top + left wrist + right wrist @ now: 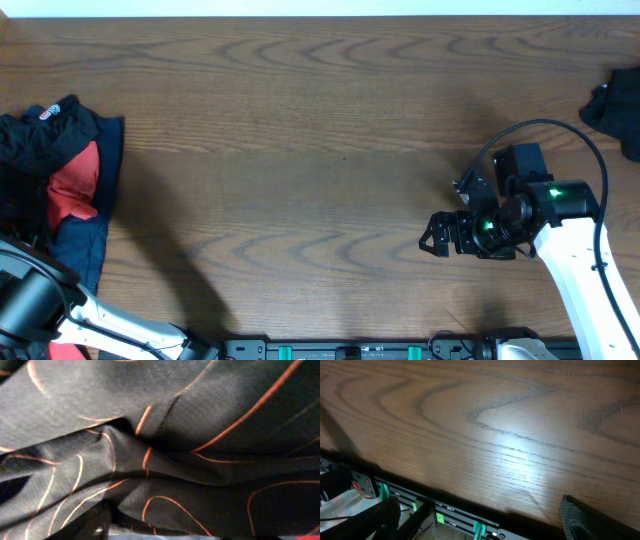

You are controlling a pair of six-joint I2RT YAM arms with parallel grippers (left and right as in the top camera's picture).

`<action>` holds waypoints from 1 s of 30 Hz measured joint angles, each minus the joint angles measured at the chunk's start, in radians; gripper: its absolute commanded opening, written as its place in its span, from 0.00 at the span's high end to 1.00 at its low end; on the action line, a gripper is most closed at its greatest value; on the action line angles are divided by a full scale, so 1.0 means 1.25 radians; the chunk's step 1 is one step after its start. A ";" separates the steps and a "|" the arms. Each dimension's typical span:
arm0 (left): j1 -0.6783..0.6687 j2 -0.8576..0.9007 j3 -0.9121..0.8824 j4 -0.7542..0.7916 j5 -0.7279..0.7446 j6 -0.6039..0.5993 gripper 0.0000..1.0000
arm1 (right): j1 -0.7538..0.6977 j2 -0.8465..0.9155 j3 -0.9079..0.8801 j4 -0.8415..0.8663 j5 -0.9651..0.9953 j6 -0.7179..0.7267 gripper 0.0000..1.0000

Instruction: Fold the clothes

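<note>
Clothes (pixel 70 180), left edge: left gripper's grip unreadable; may pinch extra layers. Right gripper (pixel 435 238): wide open, empty.

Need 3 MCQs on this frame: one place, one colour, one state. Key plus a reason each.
1. Where does the clothes pile lie on the table? A centre; B left edge; C front edge.
2. What colour are the lines on the black jersey? A green; B blue; C orange.
3. How is the right gripper? A open over bare wood; B shut on cloth; C shut, empty.
1 B: overhead, it sits at the left edge. 2 C: the left wrist view shows orange curves. 3 A: fingers wide apart, only wood beneath.
</note>
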 measured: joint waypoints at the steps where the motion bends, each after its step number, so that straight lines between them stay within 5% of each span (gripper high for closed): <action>1: 0.000 0.000 0.000 -0.001 0.002 0.002 0.62 | 0.000 0.000 0.000 0.000 0.000 0.000 0.01; 7: 0.000 0.000 0.000 -0.004 0.030 0.005 0.94 | 0.000 0.000 0.000 0.003 0.000 0.000 0.01; 21: -0.008 0.000 0.000 -0.013 0.038 0.009 0.94 | 0.000 0.000 0.000 0.014 0.000 0.000 0.01; 30: -0.103 -0.086 0.009 -0.009 0.038 -0.008 0.94 | 0.000 0.000 0.000 0.021 0.000 0.000 0.01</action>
